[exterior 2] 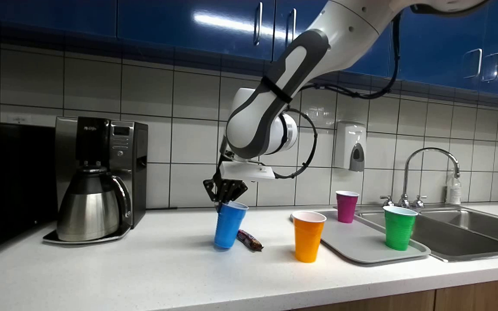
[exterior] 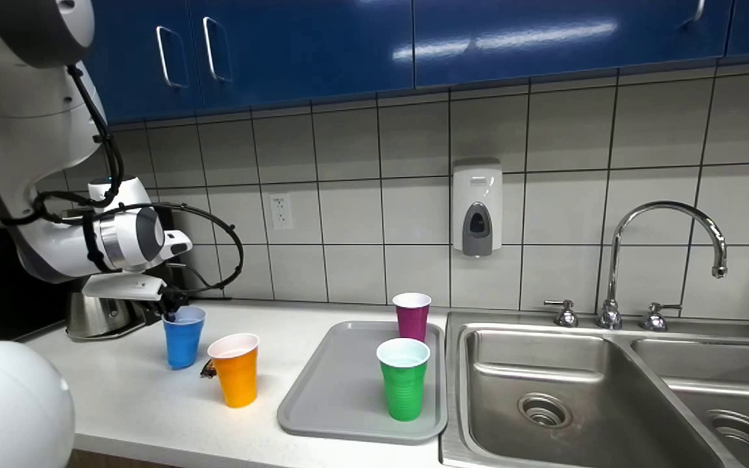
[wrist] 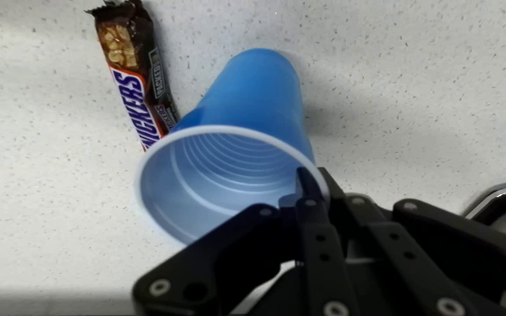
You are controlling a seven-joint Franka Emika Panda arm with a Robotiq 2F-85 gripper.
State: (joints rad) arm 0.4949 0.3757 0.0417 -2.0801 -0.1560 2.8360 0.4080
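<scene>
The blue cup point(exterior 2: 230, 226) points mouth-up, its long axis slightly tilted.

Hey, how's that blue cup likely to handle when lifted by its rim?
It looks thin-walled, so the blue cup is probably light and somewhat flexible. The gripper pinches only one side of the rim, so the cup may twist or swing. It leans in an exterior view, so it could rock or tip if let go.
</scene>
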